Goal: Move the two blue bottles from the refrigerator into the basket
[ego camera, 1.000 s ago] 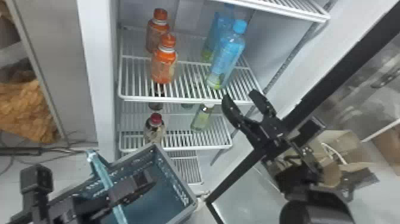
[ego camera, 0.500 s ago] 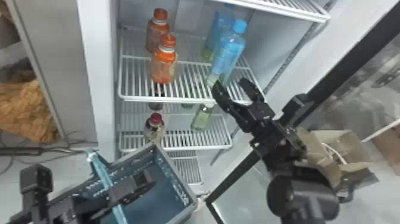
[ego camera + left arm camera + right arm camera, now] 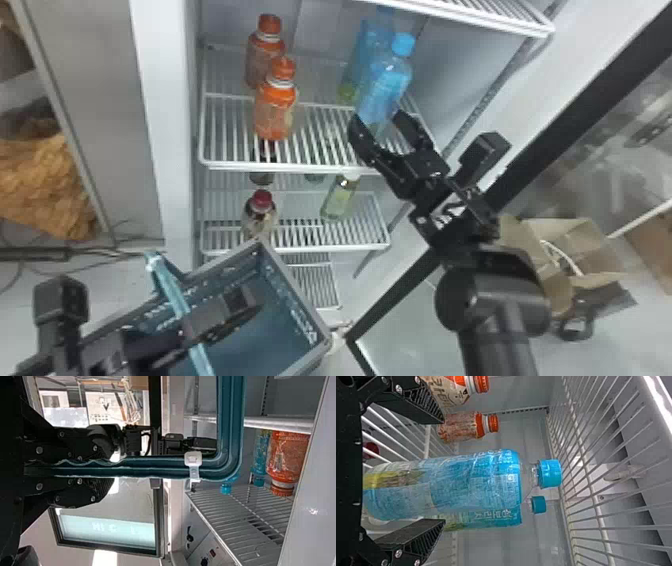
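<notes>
Blue bottles, two in number, stand upright on a wire shelf point(image 3: 300, 167) of the refrigerator point(image 3: 162, 125). The nearer blue bottle point(image 3: 385, 82) stands toward the shelf's front; the farther blue bottle point(image 3: 361, 60) is just behind it, partly covered by it. My right gripper point(image 3: 377, 122) reaches in over the same shelf with its jaws spread. In the right wrist view, the nearer blue bottle lies between my two black fingers, one to each side of its lower part; whether either finger touches it I cannot tell.

My left gripper point(image 3: 240, 307) is at the basket point(image 3: 297, 292), in front of the refrigerator and to my left. Its jaws are closed on the basket's teal handle point(image 3: 172, 290), which in the left wrist view runs out from between them and bends past a white clip point(image 3: 193, 460). Both blue bottles are outside the basket.

On the same shelf, to the left of the blue bottles, stand two orange bottles, a front one point(image 3: 276, 110) and a rear one point(image 3: 264, 55). A lower shelf point(image 3: 310, 247) bears a red-capped bottle point(image 3: 260, 215) and a pale green bottle point(image 3: 339, 200). An open cardboard box point(image 3: 585, 250) sits on my right, beyond the right arm.
</notes>
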